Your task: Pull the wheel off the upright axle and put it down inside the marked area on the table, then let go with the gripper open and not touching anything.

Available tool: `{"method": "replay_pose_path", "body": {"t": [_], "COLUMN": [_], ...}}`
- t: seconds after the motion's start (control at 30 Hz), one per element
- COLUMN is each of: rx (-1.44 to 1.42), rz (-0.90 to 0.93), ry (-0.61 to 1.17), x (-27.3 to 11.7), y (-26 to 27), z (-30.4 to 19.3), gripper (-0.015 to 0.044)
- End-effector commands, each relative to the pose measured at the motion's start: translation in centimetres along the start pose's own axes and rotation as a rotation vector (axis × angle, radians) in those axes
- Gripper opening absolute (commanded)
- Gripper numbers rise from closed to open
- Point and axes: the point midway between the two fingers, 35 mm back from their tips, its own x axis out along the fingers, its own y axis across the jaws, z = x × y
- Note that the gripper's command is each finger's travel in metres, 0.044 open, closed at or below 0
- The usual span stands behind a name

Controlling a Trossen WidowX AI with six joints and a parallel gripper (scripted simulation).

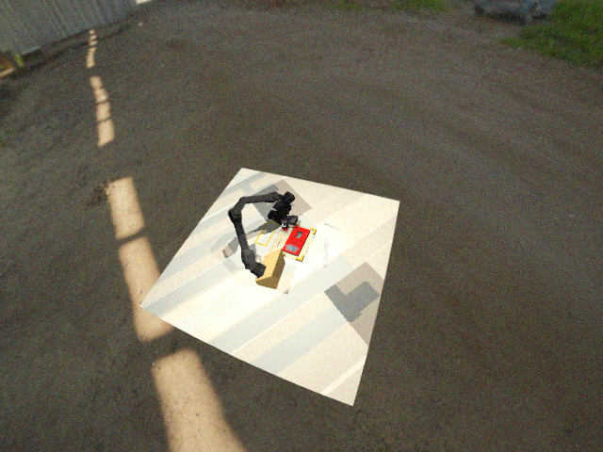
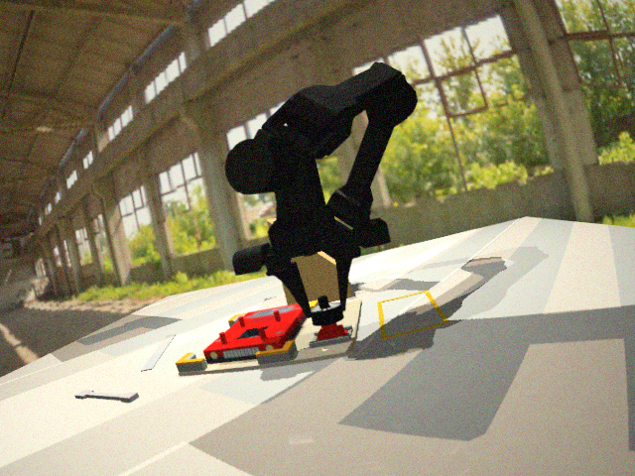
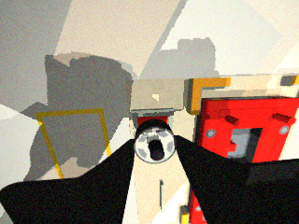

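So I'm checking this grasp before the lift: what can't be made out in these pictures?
- Contact between the black hand and the black-rimmed grey wheel: in the wrist view its fingers flank the rim, but dark on dark hides any gap.
- The upright axle below the wheel: covered by the wheel in wrist view.
- The wheel in the top view: too small.
- The yellow-outlined marked area: near edge hidden behind a finger.
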Motion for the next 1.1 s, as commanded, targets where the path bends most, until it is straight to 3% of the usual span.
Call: {"method": "replay_pose_path", "body": {"t": [0.0,0.23,1.07], "rx": [-0.002,-0.001,0.001], "rz": [-0.001,0.000,0.000], "ry": [0.001,0.001,-0.001], "x": [-0.02,-0.14,-0.95], "y": [0.03,0.03,0.00], "z": [0.01,0.02,0.04], "gripper": [0.0148,0.0000,0.0000]}}
